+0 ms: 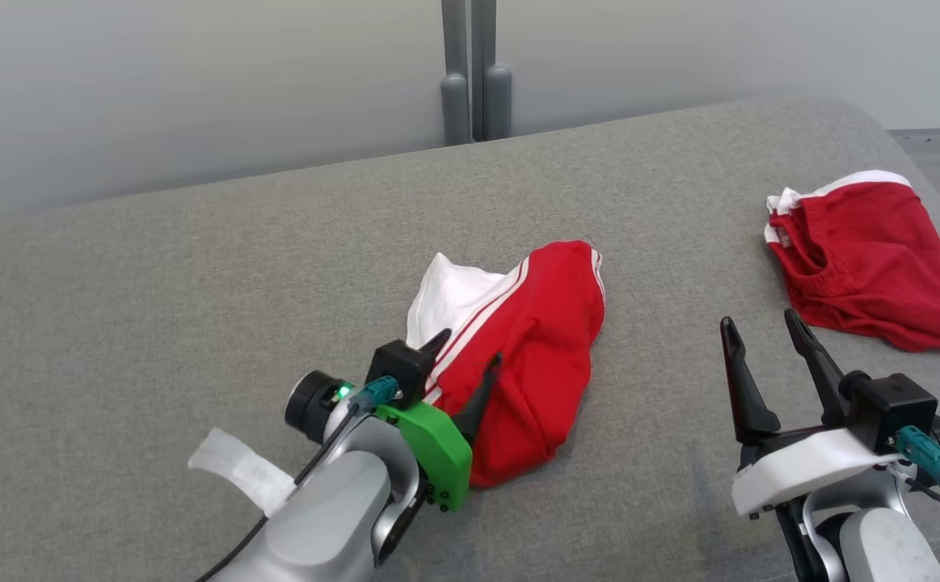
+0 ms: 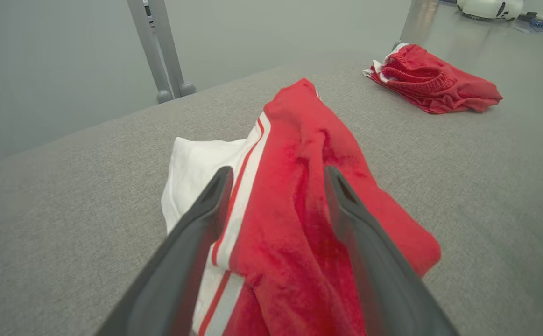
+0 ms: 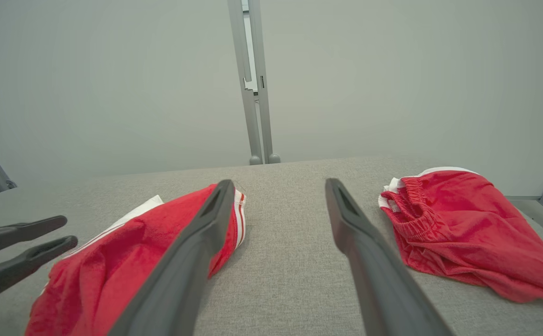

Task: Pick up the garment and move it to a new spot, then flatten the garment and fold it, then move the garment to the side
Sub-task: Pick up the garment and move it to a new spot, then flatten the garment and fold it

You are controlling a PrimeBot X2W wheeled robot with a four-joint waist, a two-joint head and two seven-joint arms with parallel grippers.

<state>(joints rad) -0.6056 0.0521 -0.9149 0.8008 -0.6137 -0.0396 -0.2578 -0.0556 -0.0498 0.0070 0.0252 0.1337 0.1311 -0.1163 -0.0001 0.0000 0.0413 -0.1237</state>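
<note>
The garment [image 1: 542, 323], red with white stripes and a white panel, lies crumpled in the middle of the grey cloth-covered surface [image 1: 195, 283]. My left gripper [image 1: 470, 349] is open at its near left end. In the left wrist view the two fingers of the left gripper [image 2: 278, 173] stand apart over the red cloth [image 2: 299, 140], gripping nothing. My right gripper [image 1: 760, 321] is open at the lower right, over bare surface. The right wrist view has the right gripper [image 3: 279, 183] between the garment [image 3: 136, 242] and a second red one, with the left gripper [image 3: 66, 230] at its left edge.
A second red garment with white trim [image 1: 866, 259] lies bunched near the surface's far right edge, also visible as the second garment [image 2: 434, 79] and the second garment [image 3: 462, 233]. Two grey metal posts [image 1: 476, 81] rise behind the back edge. Bare surface stretches to the left.
</note>
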